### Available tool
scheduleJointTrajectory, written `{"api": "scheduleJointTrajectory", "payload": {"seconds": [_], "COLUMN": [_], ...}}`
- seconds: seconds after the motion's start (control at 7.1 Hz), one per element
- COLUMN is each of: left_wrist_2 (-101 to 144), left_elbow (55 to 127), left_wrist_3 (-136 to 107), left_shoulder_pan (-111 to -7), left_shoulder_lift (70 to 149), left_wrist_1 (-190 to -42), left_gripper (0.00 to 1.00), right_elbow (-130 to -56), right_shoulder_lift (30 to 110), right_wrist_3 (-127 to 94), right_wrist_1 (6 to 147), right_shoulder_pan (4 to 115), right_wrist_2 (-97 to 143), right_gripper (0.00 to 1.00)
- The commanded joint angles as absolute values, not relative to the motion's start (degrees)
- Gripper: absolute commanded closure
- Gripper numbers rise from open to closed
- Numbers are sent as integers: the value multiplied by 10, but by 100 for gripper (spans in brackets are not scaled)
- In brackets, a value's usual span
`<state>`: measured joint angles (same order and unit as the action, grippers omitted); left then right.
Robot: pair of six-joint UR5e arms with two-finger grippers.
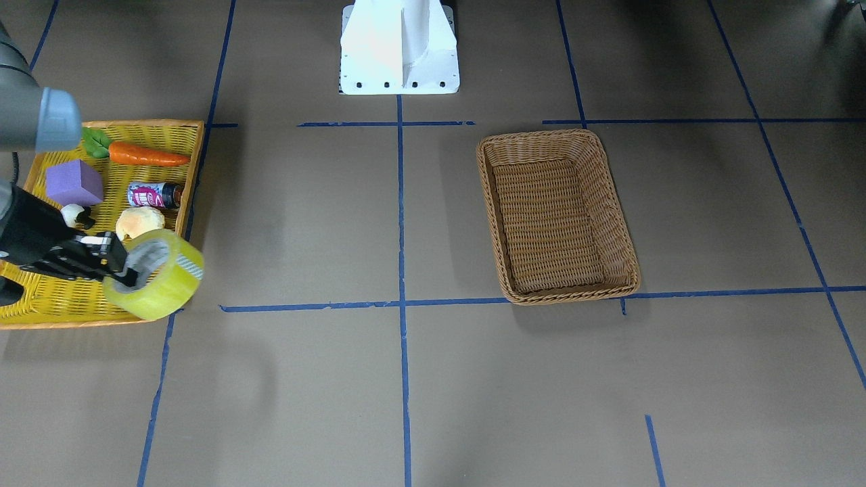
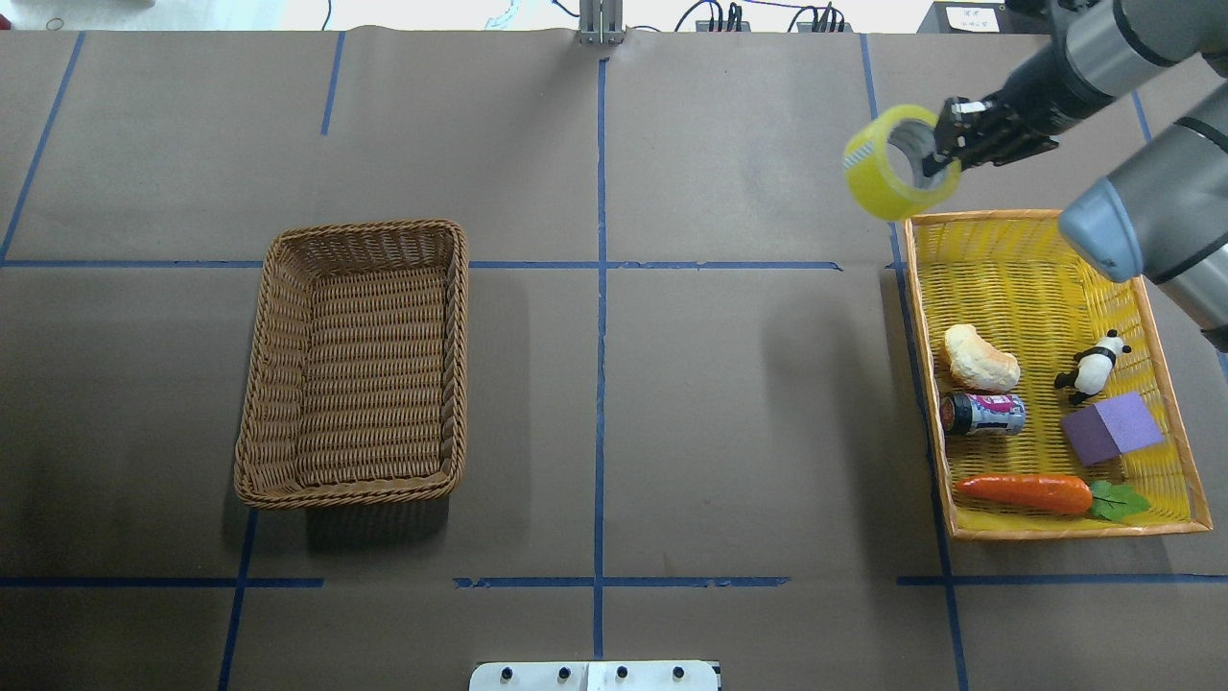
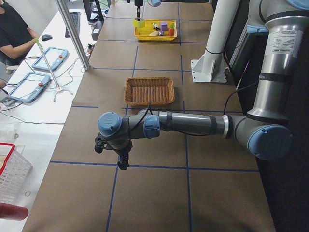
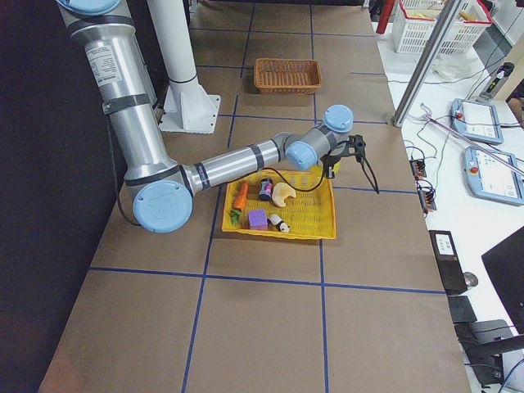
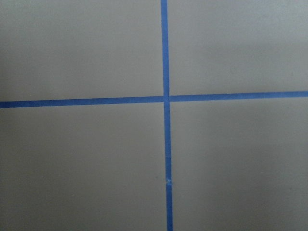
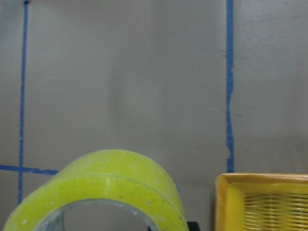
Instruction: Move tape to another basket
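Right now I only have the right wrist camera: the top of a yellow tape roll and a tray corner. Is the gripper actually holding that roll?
Observer: Yes. The right gripper is shut on the wall of the tape, one finger inside the core, and the roll hangs above the table.
Operator: Where is the target basket?
Observer: The wicker basket sits on the robot's left half, with nothing in it.
Operator: What's in the tray?
Observer: The yellow tray holds a carrot, a purple block, a can, a bread roll and a toy panda.
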<state>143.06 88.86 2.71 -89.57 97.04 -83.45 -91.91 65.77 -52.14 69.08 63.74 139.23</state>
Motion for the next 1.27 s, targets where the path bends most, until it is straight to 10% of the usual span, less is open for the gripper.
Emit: {"api": "scheduleJointTrajectory", "payload": {"seconds": [0.0,1.13], "left_wrist_2": [1506,1351], "left_elbow": [892,917], "left_wrist_3": [-114,-1077], "left_shoulder_pan": [-849,-527], "left_shoulder_lift": [975,1099], "left_wrist_1": [-966,-1626], "left_gripper": [0,0], "right_elbow": [-915,-918], "right_shoulder_lift": [640,666], "right_wrist_3": [-687,-1103], "right_wrist_1": [557,65], "right_shoulder_pan": [611,396], "right_wrist_2": [1406,1154], "right_gripper": [100,100]}}
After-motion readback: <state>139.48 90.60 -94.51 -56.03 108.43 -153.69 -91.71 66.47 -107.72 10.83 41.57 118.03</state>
